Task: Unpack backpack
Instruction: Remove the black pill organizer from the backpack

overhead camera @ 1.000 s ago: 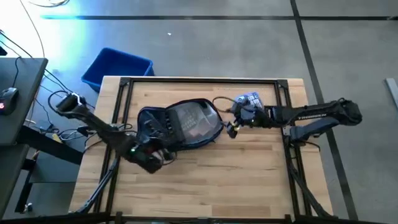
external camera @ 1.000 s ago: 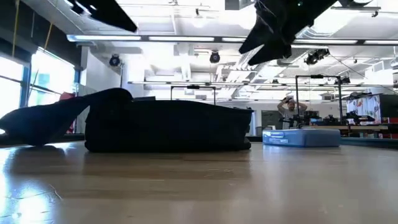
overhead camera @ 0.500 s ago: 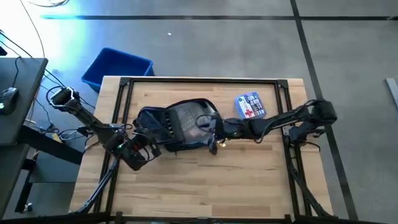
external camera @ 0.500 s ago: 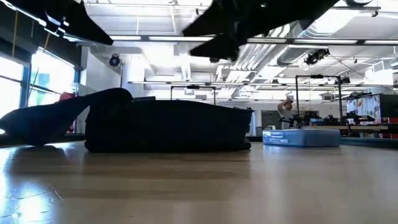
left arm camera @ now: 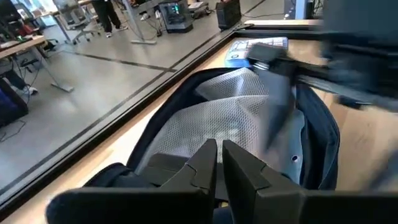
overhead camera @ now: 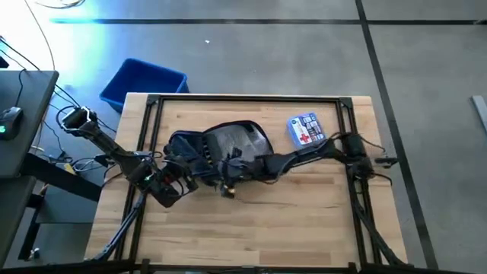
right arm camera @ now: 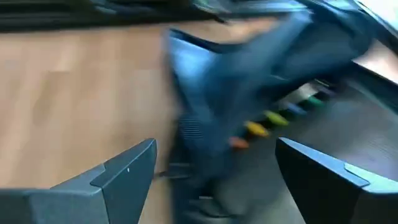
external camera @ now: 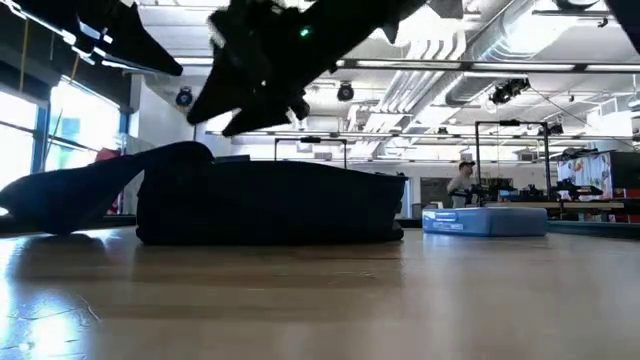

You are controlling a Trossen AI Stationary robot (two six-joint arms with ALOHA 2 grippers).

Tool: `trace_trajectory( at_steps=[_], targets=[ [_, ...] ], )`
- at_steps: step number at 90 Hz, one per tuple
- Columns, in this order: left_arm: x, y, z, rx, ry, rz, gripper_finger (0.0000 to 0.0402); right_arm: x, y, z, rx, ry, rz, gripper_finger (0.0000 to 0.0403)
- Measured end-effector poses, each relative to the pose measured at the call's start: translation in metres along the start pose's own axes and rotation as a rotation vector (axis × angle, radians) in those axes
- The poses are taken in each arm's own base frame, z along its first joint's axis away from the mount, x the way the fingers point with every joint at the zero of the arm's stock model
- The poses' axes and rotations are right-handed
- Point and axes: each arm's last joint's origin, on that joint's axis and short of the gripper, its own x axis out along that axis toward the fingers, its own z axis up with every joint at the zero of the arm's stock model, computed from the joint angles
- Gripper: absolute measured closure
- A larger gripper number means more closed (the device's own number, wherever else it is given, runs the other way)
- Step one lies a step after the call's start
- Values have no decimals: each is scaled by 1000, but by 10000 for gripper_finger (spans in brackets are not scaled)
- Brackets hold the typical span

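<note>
Right tool (overhead camera: 227, 169), fingers spread wide, hangs over the backpack (overhead camera: 221, 148) lying long-axis across the surface; left tool (overhead camera: 169, 185), fingers nearly together, sits at its left end.

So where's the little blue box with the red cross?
In the high view, the blue box lies on the table toward its far right, just beyond the backpack, beside the right arm.

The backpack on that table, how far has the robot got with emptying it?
One item, a flat blue box with a red cross, already lies on the wooden table beside the soft dark navy backpack. The right gripper, open, is over the bag's open mouth, where small coloured items show inside. The left gripper, shut, sits at the bag's left end. Those contents have yet to come out.
</note>
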Motion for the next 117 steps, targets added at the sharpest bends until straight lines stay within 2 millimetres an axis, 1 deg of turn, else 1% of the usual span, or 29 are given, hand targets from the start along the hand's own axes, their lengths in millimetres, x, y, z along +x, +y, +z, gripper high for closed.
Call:
trace_trajectory(
  at_steps=[7, 12, 23, 31, 38, 45, 54, 60, 65, 75, 85, 89, 95, 108, 117],
  targets=[
    [0, -2, -2, -14, 44, -43, 395, 4, -15, 5, 59, 81, -12, 89],
    [2, -3, -8, -23, 74, -68, 395, 6, -28, 8, 105, 119, 7, 89],
    [7, 1, -34, -27, 126, -59, 395, 11, -60, 10, 214, 162, 56, 94],
    [13, 8, -53, -48, 151, -22, 395, 15, -81, 11, 292, 179, 80, 97],
    [17, 15, -66, -75, 170, 13, 395, 16, -93, 11, 342, 190, 85, 98],
    [23, 21, -77, -87, 223, 33, 395, 18, -99, 10, 363, 201, 113, 98],
    [30, 31, -92, -111, 325, 53, 395, 17, -101, 7, 349, 230, 145, 98],
    [35, 37, -101, -129, 384, 75, 395, 17, -100, 6, 291, 243, 150, 98],
    [37, 42, -108, -145, 425, 94, 395, 16, -96, 6, 240, 234, 152, 98],
    [40, 50, -119, -167, 502, 114, 395, 13, -75, 7, 113, 201, 92, 98],
    [42, 54, -125, -174, 532, 127, 395, 9, -52, 4, -24, 185, -41, 99],
    [43, 55, -127, -179, 533, 130, 395, 7, -46, 2, -54, 185, -98, 99],
    [44, 55, -127, -190, 531, 132, 395, 5, -46, -1, -74, 207, -165, 99],
    [45, 54, -126, -202, 526, 128, 395, 3, -52, -10, -96, 292, -283, 99],
    [45, 53, -126, -212, 520, 121, 395, 1, -51, -12, -103, 310, -298, 99]
  ],
)
